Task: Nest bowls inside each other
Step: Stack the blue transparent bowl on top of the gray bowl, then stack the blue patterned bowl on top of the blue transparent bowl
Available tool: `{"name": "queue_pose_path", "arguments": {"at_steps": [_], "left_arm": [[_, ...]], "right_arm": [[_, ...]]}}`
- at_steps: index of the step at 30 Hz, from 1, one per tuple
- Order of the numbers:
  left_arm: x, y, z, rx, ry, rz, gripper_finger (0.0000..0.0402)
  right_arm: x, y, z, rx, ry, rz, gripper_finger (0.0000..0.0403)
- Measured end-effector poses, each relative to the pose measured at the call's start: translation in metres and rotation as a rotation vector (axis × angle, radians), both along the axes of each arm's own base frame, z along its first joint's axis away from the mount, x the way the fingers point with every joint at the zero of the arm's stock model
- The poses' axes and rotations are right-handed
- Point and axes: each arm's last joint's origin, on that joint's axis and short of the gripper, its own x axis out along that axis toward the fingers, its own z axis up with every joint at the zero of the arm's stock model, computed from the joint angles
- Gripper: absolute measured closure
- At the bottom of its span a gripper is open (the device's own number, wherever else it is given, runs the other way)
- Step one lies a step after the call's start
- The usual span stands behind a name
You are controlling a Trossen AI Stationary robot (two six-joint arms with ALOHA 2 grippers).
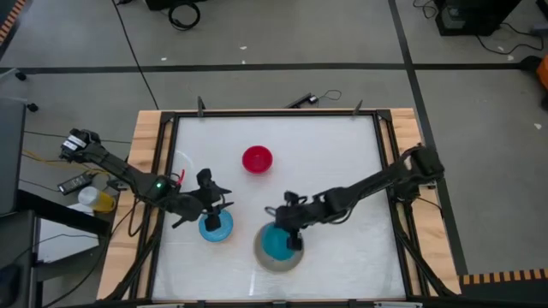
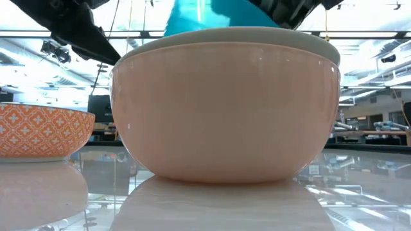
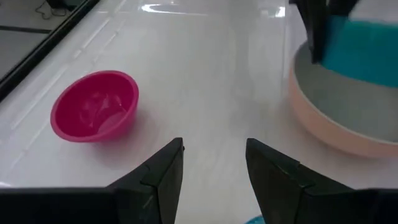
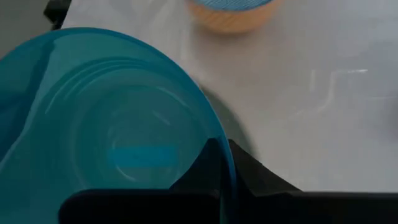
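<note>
The teal bowl (image 4: 112, 124) hangs tilted over the big beige bowl (image 1: 276, 260) near the table's front edge, and my right gripper (image 1: 291, 233) is shut on it. Whether its underside touches the beige bowl (image 3: 336, 124) cannot be told. To the left, the light blue bowl (image 1: 216, 227), orange-patterned outside (image 2: 38, 131), rests on its base. My left gripper (image 3: 214, 155) hovers part open well above it, its fingers reaching past the bowl, touching nothing. The small red-magenta bowl (image 1: 257, 159) stands upright on its base toward the middle of the table (image 3: 93, 109). My right gripper pinches the teal bowl's rim (image 4: 225, 163), one finger (image 4: 202, 171) inside the bowl and one (image 4: 264, 177) outside against the wall. The fingers slant down from the table's right side. The bowl is tilted, its held edge raised above the beige bowl's rim (image 2: 225, 35).
A dark frame (image 1: 274, 113) borders the white tabletop on all sides. Free room lies across the far half and the right side of the table, around and beyond the red-magenta bowl.
</note>
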Motion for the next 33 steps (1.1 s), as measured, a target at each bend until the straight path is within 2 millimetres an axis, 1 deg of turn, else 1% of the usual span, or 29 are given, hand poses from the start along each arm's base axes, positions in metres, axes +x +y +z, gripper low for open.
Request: {"name": "queue_pose_path", "arguments": {"at_steps": [2,5,8,11,14,17,22,24,27,29,33], "left_arm": [[-0.001,-0.001,0.0,0.001,0.004,-0.005,0.0225],[-0.001,-0.001,-0.002,-0.028,0.026,-0.023,0.0225],[-0.004,-0.001,-0.005,-0.079,0.071,-0.037,0.0225],[-0.007,-0.001,-0.009,-0.115,0.123,-0.017,0.0225],[-0.009,0.001,-0.012,-0.139,0.148,0.012,0.0225],[-0.009,0.0,-0.013,-0.158,0.149,0.015,0.0225],[-0.007,-0.001,-0.016,-0.157,0.171,0.024,0.0225],[-0.006,-0.001,-0.022,-0.143,0.201,0.03,0.0225],[-0.005,-0.002,-0.037,-0.134,0.263,0.045,0.0225],[-0.006,0.0,-0.05,-0.128,0.335,0.055,0.0225],[-0.006,0.002,-0.061,-0.17,0.45,0.065,0.0226]], "right_arm": [[0.008,0.005,-0.007,0.008,0.022,0.023,0.0395],[0.014,0.01,-0.016,0.007,0.081,0.043,0.0391],[0.014,0.013,-0.024,-0.02,0.169,0.046,0.0378],[0.011,0.016,-0.023,-0.046,0.206,0.025,0.0354],[0.007,0.017,-0.017,-0.071,0.2,0.009,0.0323],[0.004,0.017,-0.004,-0.091,0.161,-0.016,0.0291],[-0.006,0.011,0.015,-0.176,0.126,-0.133,0.0247],[-0.011,0.007,0.021,-0.217,0.125,-0.194,0.0238],[-0.02,0.002,0.026,-0.277,0.139,-0.283,0.0232],[-0.023,-0.001,0.026,-0.309,0.157,-0.324,0.0231],[-0.028,-0.003,0.025,-0.327,0.194,-0.361,0.0231]]}}
